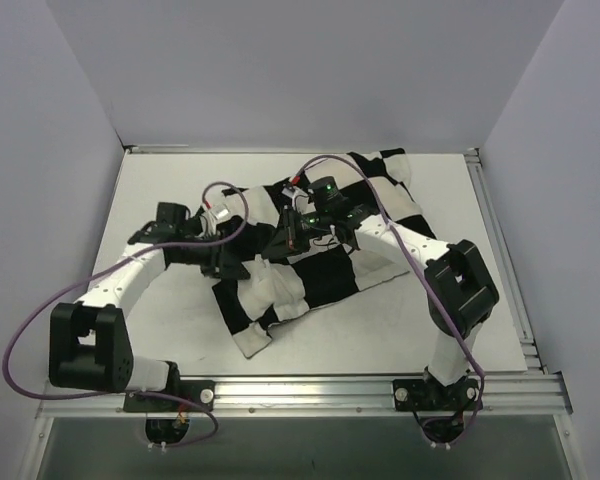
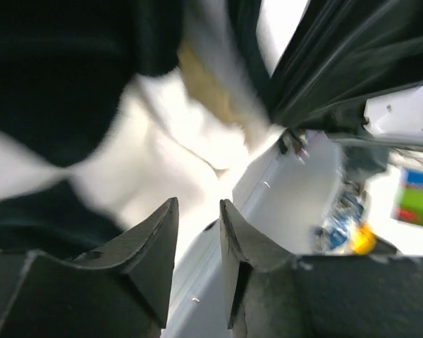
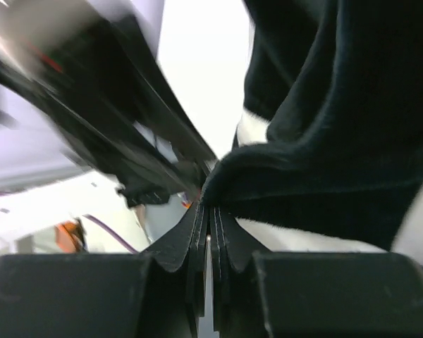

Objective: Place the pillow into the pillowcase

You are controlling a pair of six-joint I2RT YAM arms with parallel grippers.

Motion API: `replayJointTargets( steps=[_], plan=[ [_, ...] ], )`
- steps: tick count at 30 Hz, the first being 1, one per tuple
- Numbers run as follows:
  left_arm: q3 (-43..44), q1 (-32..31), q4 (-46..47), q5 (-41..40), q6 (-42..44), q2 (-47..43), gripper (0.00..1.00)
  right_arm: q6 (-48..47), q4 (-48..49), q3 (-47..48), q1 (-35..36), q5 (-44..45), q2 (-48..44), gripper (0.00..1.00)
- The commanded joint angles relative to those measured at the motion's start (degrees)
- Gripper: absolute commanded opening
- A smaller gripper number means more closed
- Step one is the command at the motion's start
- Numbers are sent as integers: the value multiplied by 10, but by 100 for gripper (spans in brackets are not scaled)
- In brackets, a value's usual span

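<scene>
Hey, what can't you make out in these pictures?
1. Top view: the pillowcase is crumpled; no pillow can be made out.
2. Left wrist view: motion blur; the fabric beyond the open left gripper is unidentifiable.
3. Right wrist view: the dark pillowcase fold pinched by the right gripper fills much of the frame's right side; its opening is unseen.

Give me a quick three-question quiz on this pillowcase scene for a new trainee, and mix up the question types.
1. True or false: the right gripper is pinching the pillowcase.
2. Which gripper has its fingers apart with nothing between them? A) left gripper B) right gripper
3. Fill in: the pillowcase has a black-and-white ____ pattern.

Key: 1 true; 2 A; 3 checkered.
</scene>
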Motion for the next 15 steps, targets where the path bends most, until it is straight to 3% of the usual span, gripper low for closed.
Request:
replayJointTargets(
  steps=[1, 2, 3, 5, 8, 12, 15],
  plan=[
    [-46, -85, 153, 26, -122, 38, 37, 42, 67, 39, -24, -39, -37, 0],
    [-52, -103, 271, 28, -159, 55, 35, 42, 66, 35, -23, -41, -44, 0],
    [-53, -144, 341, 23, -240, 74, 34, 51, 68, 30, -22, -41, -56, 0],
    [-31, -171, 486, 6, -300, 152, 35, 73, 92, 2, -18, -40, -67, 0],
    [51, -160, 510, -26, -361, 264, 36, 127, 130, -40, -15, -38, -86, 0],
    [97, -62, 509, -17, -344, 298, 72, 66, 60, -41, -10, 3, -102, 0],
    [113, 12, 462, 47, -301, 278, 82, 66, 63, -30, -5, 11, -69, 0]
  ],
)
